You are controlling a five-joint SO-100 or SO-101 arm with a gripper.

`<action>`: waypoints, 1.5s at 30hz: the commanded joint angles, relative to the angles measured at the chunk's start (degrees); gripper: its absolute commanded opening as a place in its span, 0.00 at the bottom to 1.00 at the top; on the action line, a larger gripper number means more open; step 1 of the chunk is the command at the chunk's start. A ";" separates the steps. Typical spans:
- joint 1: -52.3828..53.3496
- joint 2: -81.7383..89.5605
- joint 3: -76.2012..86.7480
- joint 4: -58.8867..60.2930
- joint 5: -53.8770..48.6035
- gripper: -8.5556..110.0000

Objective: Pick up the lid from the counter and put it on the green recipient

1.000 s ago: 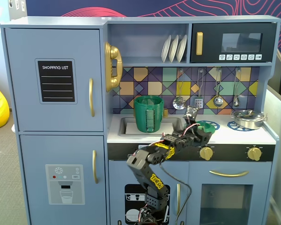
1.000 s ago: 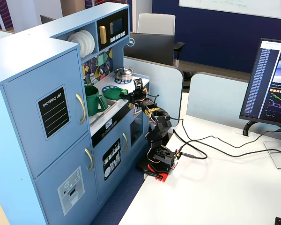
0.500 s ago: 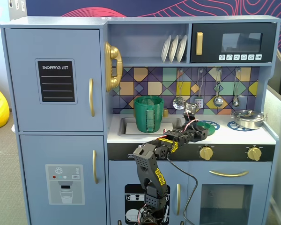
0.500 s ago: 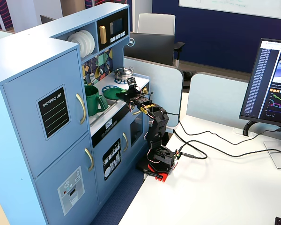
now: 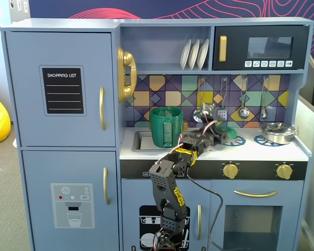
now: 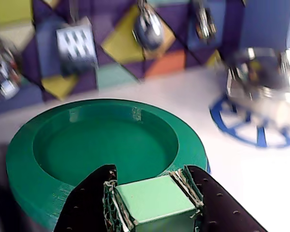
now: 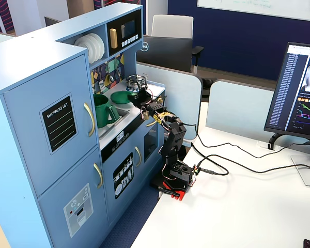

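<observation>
Lid-wise, the flat round green plastic lid (image 6: 106, 150) sits gripped at its centre: in the wrist view the black two-finger gripper (image 6: 153, 199) has its jaws closed narrowly on the lid's pale-green raised rectangular tab (image 6: 154, 200), one finger on each side. Whether the lid rests on the white counter (image 6: 241, 179) or is lifted just clear of it, I cannot tell. In a fixed view the lid (image 7: 123, 96) lies to the right of the tall dark-green plastic cylindrical recipient (image 7: 101, 109), apart from it. In the other fixed view the recipient (image 5: 166, 126) stands upright at the sink, left of the arm's wrist. A shiny steel pot (image 5: 276, 132) sits on a blue spoked burner ring (image 5: 261, 140) at the far right of the counter.
</observation>
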State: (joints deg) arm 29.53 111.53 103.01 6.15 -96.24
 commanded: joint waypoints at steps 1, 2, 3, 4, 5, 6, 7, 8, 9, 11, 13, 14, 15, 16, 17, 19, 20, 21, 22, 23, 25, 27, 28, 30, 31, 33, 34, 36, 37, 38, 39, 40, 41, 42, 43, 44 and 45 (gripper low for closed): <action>-2.29 5.36 -12.57 4.13 0.53 0.07; -2.81 5.27 -14.33 5.19 0.70 0.07; -3.43 5.27 -16.17 6.33 0.88 0.07; -4.22 5.19 -18.02 7.65 0.88 0.07; -4.92 5.10 -19.78 8.79 0.88 0.07; -5.80 4.92 -21.36 9.93 0.79 0.07; -6.68 4.83 -23.03 11.07 0.79 0.07; -7.56 4.66 -24.52 12.30 0.97 0.07; -8.44 4.48 -25.84 13.36 1.14 0.07; -10.20 4.39 -27.69 15.47 1.67 0.07; -12.22 4.66 -28.74 17.14 1.67 0.07; -13.27 4.83 -28.92 17.67 1.76 0.07; -14.41 5.10 -28.92 18.11 1.76 0.07; -15.56 5.27 -28.92 18.54 1.49 0.07; -16.70 5.54 -28.92 18.90 1.41 0.07; -18.54 5.80 -29.00 19.86 0.88 0.07; -19.34 5.89 -29.27 20.74 0.70 0.07; -20.04 5.98 -29.44 21.45 0.62 0.07; -20.74 5.98 -29.44 21.88 0.53 0.07; -21.45 6.06 -29.44 22.15 0.35 0.07; -22.94 6.06 -29.44 22.50 -0.26 0.07; -23.91 5.98 -29.36 22.85 -0.88 0.07; -24.26 5.98 -29.18 22.94 -1.23 0.07; -24.70 5.89 -28.83 22.94 -1.32 0.07; -24.87 5.89 -28.56 22.94 -1.41 0.07; -25.31 5.89 -28.04 22.85 -1.85 0.07; -25.49 5.89 -27.69 22.85 -1.93 0.07; -25.49 5.89 -27.07 22.85 -2.02 0.07; -25.49 5.89 -26.81 22.85 -2.02 0.07; -25.49 5.89 -26.46 22.68 -2.20 0.07; -25.58 5.89 -26.19 22.50 -2.20 0.07; -25.66 5.89 -26.02 22.50 -2.20 0.07; -25.84 5.89 -25.75 22.50 -2.29 0.07; -25.84 5.89 -25.58 22.50 -2.29 0.07; -25.93 5.89 -25.40 22.50 -2.29 0.07; -25.93 5.80 -25.14 22.50 -2.29 0.07; -25.93 5.80 -24.87 22.50 -2.29 0.07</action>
State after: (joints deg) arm 3.87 113.55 78.49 29.09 -97.73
